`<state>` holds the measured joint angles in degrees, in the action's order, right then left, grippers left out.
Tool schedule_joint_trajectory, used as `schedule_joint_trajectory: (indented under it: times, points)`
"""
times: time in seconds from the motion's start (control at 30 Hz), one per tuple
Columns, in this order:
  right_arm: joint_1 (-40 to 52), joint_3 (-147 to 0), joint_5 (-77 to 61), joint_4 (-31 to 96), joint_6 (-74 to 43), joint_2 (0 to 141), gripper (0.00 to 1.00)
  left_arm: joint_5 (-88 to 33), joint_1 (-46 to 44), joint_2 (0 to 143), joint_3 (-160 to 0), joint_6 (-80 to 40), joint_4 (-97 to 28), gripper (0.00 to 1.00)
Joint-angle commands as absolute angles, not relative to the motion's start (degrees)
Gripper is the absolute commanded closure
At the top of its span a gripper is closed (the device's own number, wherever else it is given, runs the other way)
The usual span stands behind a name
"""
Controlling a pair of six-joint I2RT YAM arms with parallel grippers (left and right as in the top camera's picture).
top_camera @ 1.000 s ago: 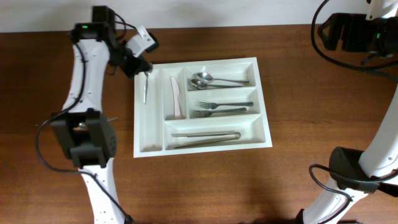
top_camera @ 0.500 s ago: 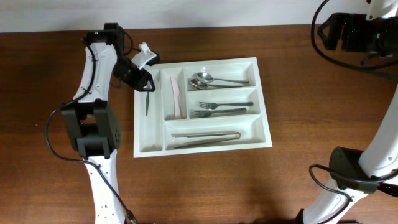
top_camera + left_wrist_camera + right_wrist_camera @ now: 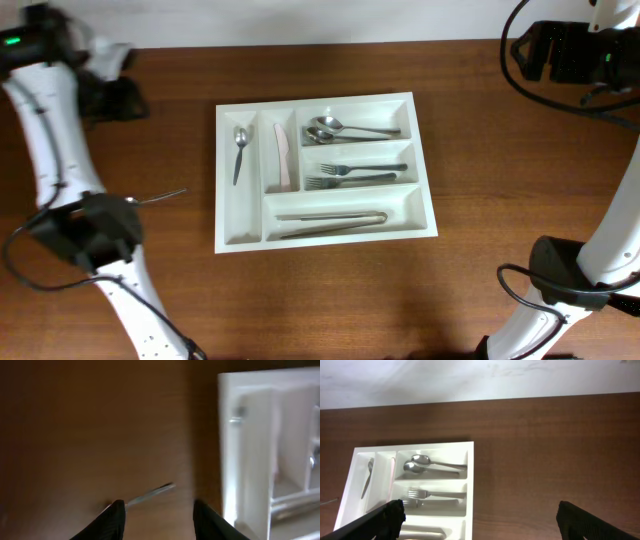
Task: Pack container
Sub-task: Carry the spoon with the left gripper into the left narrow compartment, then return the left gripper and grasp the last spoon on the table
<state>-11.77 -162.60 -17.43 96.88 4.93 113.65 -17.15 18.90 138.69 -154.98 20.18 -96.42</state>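
Moved since a second ago: your left fingers [image 3: 112, 522], now well to the left of the container [image 3: 236, 215], spread apart, nothing between them.
Small spoon [image 3: 238, 150]: released, lying in the container's leftmost upright compartment, bowl toward the far edge.
Container: flat on the desk [image 3: 330, 300], between your two arms.
Further contents:
- pale knife [image 3: 283, 155], second upright compartment
- two spoons [image 3: 335, 128], far long compartment
- two forks [image 3: 350, 175], middle long compartment
- long metal utensils [image 3: 330, 220], near long compartment

Your right fingers [image 3: 387, 517]: high beyond the container's far right corner, spread wide, empty.
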Motion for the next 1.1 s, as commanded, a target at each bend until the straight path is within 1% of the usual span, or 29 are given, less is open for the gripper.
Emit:
schedule_joint_trajectory:
  times: [0.0,0.2,0.27,0.37,0.5,0.63,0.8,0.97,1.07]
  points:
    - [-12.0,-163.2,-17.3,96.7,5.1,113.9,0.01,-16.2,25.7,137.9,-152.9,12.6,-96.7,0.54]
    - [-12.0,-163.2,-17.3,96.7,5.1,113.9,0.01,-16.6,34.0,137.9,-146.5,14.0,-96.6,0.54]
    - [-12.0,-163.2,-17.3,96.7,5.1,113.9,0.01,-21.0,36.2,137.9,-143.2,17.9,-95.8,0.54]
    - [-12.0,-163.2,-17.3,96.7,5.1,113.9,0.01,-33.7,39.4,137.9,-135.0,26.3,-91.4,0.54]
    - [-12.0,-163.2,-17.3,96.7,5.1,113.9,0.01,-34.7,41.2,137.9,-123.2,27.2,-85.0,0.54]
    - [-12.0,-163.2,-17.3,96.7,5.1,113.9,0.01,-43.4,41.4,137.9,-112.7,33.1,-80.1,0.55]
    - [-12.0,-163.2,-17.3,96.7,5.1,113.9,0.01,-43.9,41.4,137.9,-106.0,34.6,-75.3,0.57]
    - [-12.0,-163.2,-17.3,96.7,5.1,113.9,0.01,-43.6,41.4,137.9,-104.5,34.5,-74.0,0.57]
    - [-12.0,-163.2,-17.3,96.7,5.1,113.9,0.01,-42.8,41.4,137.9,-104.0,34.1,-74.2,0.61]
